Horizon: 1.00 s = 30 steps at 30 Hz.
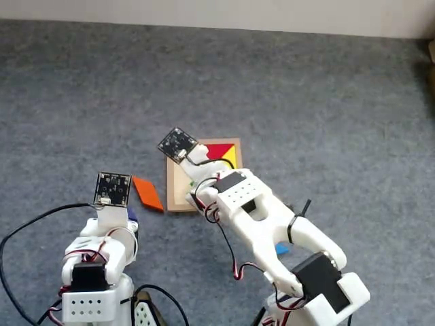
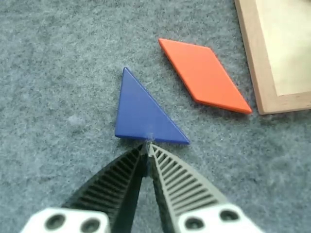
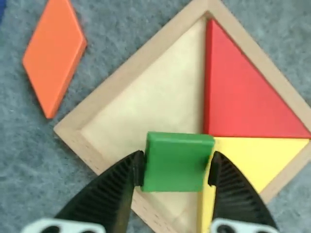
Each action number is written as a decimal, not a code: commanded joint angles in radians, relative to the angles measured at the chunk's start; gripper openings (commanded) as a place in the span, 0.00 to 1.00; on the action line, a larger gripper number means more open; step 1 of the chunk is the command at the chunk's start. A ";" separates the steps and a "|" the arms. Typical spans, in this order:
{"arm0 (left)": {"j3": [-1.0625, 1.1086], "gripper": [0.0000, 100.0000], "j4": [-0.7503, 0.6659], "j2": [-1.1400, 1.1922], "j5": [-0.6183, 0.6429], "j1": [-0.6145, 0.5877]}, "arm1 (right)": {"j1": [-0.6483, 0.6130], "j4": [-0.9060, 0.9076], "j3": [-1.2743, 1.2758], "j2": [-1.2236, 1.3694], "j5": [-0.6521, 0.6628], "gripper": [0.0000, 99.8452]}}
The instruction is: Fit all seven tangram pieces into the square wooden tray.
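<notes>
Left gripper (image 2: 146,145): closed, tips touching the edge of the blue triangle (image 2: 143,114).
Orange piece (image 2: 204,75): flat, between the blue triangle and the tray (image 3: 73,128).
Right gripper (image 3: 176,169): holds the green square (image 3: 176,158) over the tray, beside the red triangle (image 3: 238,97) and the yellow triangle (image 3: 257,158).

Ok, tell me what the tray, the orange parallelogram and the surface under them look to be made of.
The square tray looks like pale, bare wood, with faint grain on its rim. The orange parallelogram is smooth and evenly coloured with a slight sheen: painted wood or plastic, I cannot tell which. The surface looks like grey carpet or felt, with fuzzy, speckled fibres.
</notes>
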 commanded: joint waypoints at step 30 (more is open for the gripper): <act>0.021 0.03 0.003 -0.001 0.009 -0.008 | 0.403 0.499 -0.082 -0.348 -0.158 0.21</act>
